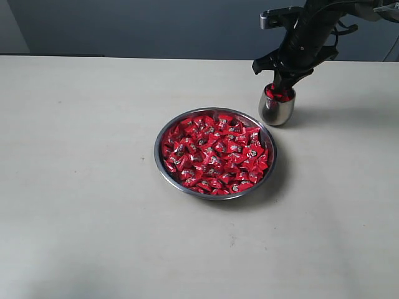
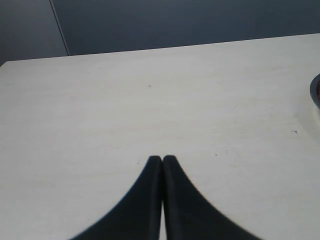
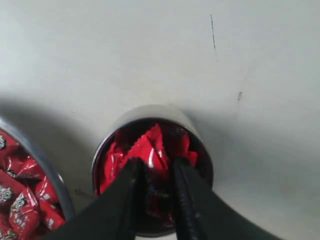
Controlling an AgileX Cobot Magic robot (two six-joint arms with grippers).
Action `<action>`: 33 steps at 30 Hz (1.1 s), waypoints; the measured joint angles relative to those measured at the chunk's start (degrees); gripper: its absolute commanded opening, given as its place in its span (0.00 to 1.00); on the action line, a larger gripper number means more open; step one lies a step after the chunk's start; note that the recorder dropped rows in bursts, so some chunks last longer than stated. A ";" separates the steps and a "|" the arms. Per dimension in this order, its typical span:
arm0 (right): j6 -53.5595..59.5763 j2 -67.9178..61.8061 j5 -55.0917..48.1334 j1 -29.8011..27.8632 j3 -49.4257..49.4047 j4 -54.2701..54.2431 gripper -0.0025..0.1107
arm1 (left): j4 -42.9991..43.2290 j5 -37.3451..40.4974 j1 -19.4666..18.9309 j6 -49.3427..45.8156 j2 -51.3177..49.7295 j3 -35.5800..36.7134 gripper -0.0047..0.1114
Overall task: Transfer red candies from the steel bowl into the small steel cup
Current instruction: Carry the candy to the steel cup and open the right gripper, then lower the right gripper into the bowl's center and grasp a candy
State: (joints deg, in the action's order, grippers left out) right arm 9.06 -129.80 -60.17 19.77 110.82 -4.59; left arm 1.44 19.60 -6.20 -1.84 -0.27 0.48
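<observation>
The steel bowl (image 1: 163, 163) sits mid-table, packed with red candies (image 1: 215, 152). Behind it to the right stands the small steel cup (image 1: 276, 111), with several red candies (image 3: 112, 162) inside. My right gripper (image 1: 278, 87) points down into the cup's mouth. Its jaws (image 3: 157, 167) stand a little apart, shut on a red candy (image 3: 149, 149) whose crimped end sticks out past the fingertips. In the right wrist view the bowl's rim (image 3: 47, 167) shows beside the cup (image 3: 150, 112). My left gripper (image 2: 162, 159) is shut and empty over bare table, out of the exterior view.
The pale table (image 1: 81, 187) stretches wide to the left and front of the bowl. Its back edge meets a dark wall (image 1: 156, 28). A sliver of the bowl's rim (image 2: 316, 92) shows at the edge of the left wrist view.
</observation>
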 measured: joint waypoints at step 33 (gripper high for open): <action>0.10 3.24 0.73 0.00 0.00 -0.15 0.40 | 0.00 0.00 0.00 0.00 0.00 0.00 0.04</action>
State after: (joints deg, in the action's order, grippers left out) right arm 9.16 -126.57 -59.44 19.77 110.82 -4.73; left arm 1.44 19.60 -6.20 -1.84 -0.27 0.48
